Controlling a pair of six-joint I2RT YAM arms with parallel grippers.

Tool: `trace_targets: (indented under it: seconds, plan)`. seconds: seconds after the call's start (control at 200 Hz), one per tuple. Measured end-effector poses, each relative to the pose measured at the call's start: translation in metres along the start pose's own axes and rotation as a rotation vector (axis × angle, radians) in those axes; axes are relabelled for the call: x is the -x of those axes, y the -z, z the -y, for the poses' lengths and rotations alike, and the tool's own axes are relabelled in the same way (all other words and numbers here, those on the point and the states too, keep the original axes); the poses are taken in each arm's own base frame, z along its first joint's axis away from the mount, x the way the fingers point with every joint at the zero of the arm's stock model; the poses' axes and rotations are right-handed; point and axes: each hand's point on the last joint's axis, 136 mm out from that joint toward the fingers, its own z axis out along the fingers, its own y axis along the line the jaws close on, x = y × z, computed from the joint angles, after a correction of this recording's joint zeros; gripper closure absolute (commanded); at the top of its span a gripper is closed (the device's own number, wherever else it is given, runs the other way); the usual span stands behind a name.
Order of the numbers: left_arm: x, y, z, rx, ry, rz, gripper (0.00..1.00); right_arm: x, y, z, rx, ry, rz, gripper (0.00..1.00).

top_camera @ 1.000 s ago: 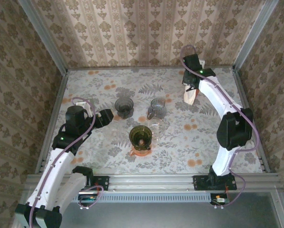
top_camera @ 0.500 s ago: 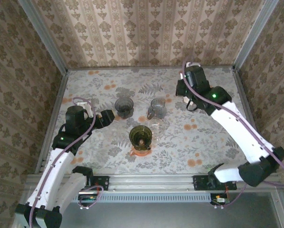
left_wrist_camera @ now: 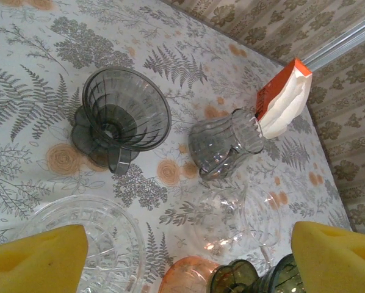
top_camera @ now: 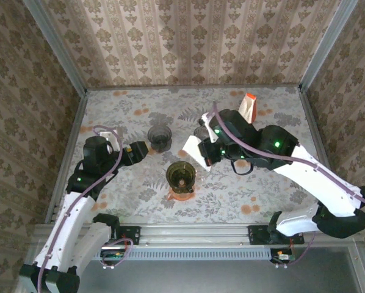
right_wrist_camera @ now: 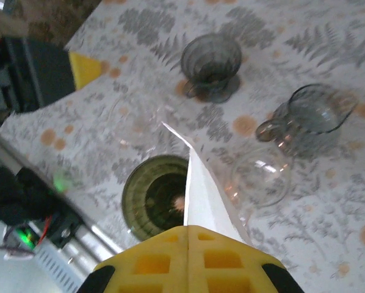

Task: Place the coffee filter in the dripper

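Right claw (right_wrist_camera: 188, 231) is clamped on one edge of the filter (right_wrist_camera: 202, 189); paper is judged light, limp, crushable, best pinched at its rim.

Three views of one table (top_camera: 243, 195). The top camera sits high above and behind the arm bases, looking down on the whole table, with its near edge at the bottom. The left wrist camera is low and close over the left half, facing the far right corner. The right wrist camera hangs close above the middle, looking down toward the left edge. All three take in the green dripper (top_camera: 182, 176) and grey dripper (top_camera: 159, 137); both wrist views share the grey jug (left_wrist_camera: 222, 143)
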Motion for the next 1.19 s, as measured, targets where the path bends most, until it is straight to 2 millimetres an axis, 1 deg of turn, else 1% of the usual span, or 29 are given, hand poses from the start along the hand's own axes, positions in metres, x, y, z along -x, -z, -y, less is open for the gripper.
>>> trace_targets:
  seconds: [0.105, 0.23, 0.355, 0.475, 0.585, 0.755, 0.97, 1.195]
  plan:
    - [-0.002, -0.003, 0.001, -0.01, 0.003, -0.016, 0.12, -0.012, -0.015, -0.011, 0.009, 0.01, -0.082, 1.0]
    - [-0.006, -0.005, 0.004, -0.022, -0.002, -0.034, 0.11, -0.028, -0.037, -0.018, 0.006, 0.012, -0.186, 1.0]
    - [-0.011, -0.006, 0.01, -0.038, -0.014, -0.05, 0.11, -0.039, -0.049, -0.022, -0.012, 0.017, -0.273, 1.0]
    - [-0.016, -0.007, 0.015, -0.055, -0.026, -0.066, 0.12, -0.039, -0.051, -0.028, -0.022, 0.026, -0.313, 1.0]
    - [-0.021, -0.008, 0.017, -0.065, -0.028, -0.081, 0.13, -0.034, -0.053, -0.035, -0.023, 0.035, -0.326, 1.0]
    - [-0.026, -0.006, 0.015, -0.072, -0.029, -0.086, 0.14, -0.034, -0.069, -0.041, -0.039, 0.044, -0.364, 1.0]
    - [-0.024, 0.002, 0.019, -0.086, -0.043, -0.061, 0.15, -0.047, -0.093, -0.049, -0.045, 0.059, -0.433, 1.0]
    - [-0.025, 0.003, 0.02, -0.087, -0.047, -0.06, 0.16, -0.057, -0.109, -0.051, -0.043, 0.06, -0.468, 1.0]
